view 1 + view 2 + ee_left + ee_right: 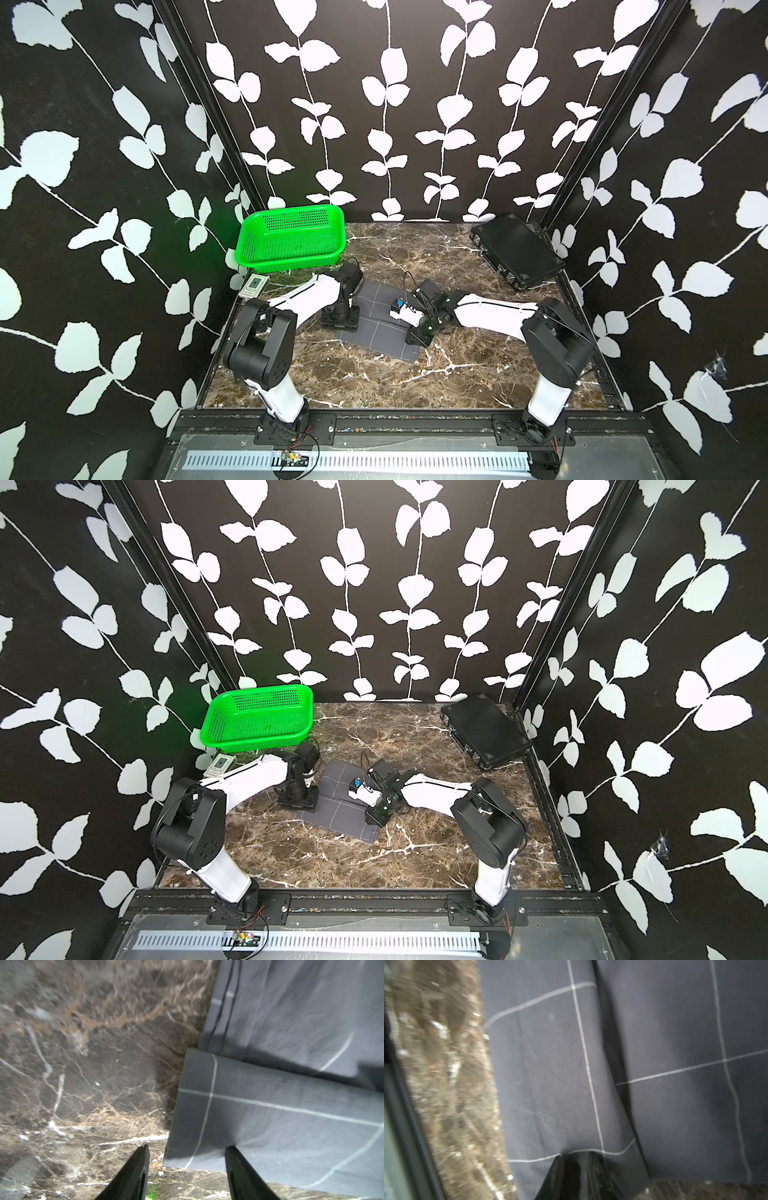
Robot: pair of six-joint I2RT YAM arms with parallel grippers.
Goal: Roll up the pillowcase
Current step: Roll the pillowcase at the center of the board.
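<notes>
Grey pillowcase (374, 332) lies part-folded, the roll barely begun. Right gripper (576, 1153) pinches its edge; left gripper (188, 1147) straddles a corner, jaws apart, and must clamp next.

We see: pillowcase (382, 336) on table (374, 386), middle | basket (291, 261) behind it, left | case (517, 249) behind it, right | little gadget (254, 286) before basket.
</notes>
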